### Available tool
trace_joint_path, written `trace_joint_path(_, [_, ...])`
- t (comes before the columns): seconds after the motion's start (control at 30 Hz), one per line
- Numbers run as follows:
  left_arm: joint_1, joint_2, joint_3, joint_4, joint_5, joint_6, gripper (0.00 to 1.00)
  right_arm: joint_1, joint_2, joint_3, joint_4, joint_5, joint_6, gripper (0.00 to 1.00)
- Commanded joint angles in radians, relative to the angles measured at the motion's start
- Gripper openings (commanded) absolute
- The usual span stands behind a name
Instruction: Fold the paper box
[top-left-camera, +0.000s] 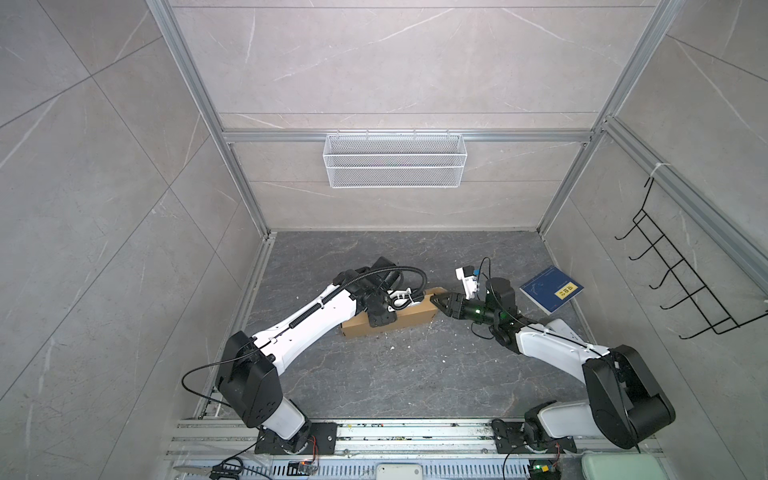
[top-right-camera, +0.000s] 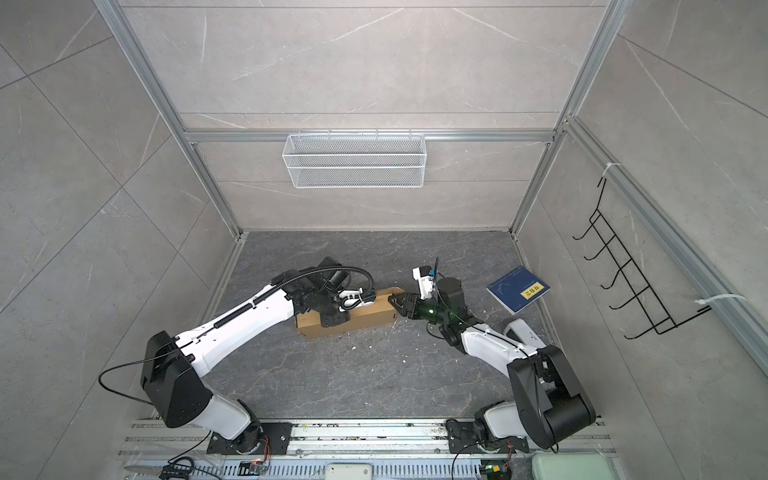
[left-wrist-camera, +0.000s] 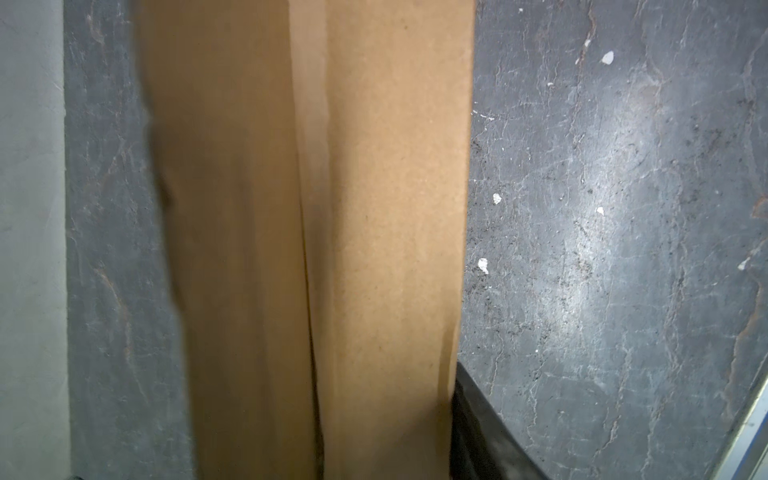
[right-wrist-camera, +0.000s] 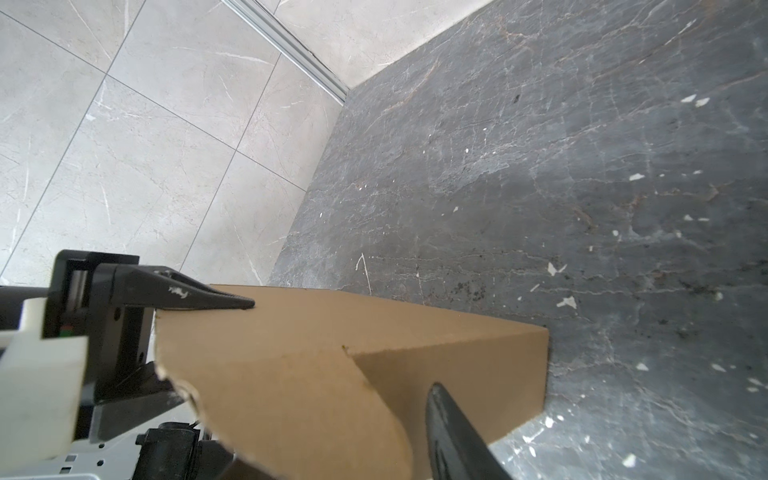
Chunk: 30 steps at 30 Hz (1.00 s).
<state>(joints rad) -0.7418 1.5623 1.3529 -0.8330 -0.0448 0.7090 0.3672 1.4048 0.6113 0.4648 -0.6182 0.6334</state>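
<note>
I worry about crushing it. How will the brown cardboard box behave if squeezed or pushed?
Likely light and hollow: the paper box is thin folded cardboard, so a push probably slides it over the smooth table. Its seam gapes, so panels may spring apart. Squeezed by the right gripper, its end could buckle.

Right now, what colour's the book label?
Yellow label on the dark blue book; best in a top view.
</note>
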Motion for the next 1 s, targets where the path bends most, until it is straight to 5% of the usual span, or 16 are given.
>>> trace_joint_path(0.0, [0.013,0.044,-0.017,0.027,-0.028,0.013,0.54,0.004,0.04,-0.043,-0.1,0.036,0.013,0.48])
trace_joint_path(0.3, [0.025,0.047,-0.014,0.053,-0.02,0.017,0.53,0.004,0.022,0.006,-0.135,-0.001,0.021,0.52])
trace_joint_path(0.57, [0.045,0.054,-0.028,0.061,0.002,0.038,0.47,-0.019,-0.1,0.129,-0.401,-0.005,-0.169,0.63])
trace_joint_path(0.8, [0.062,0.043,-0.03,0.057,0.031,0.052,0.46,-0.022,-0.224,0.299,-0.868,0.286,-0.568,0.65])
trace_joint_path(0.97, [0.065,0.053,-0.029,0.064,0.045,0.054,0.46,-0.008,-0.212,0.414,-0.948,0.403,-0.717,0.65])
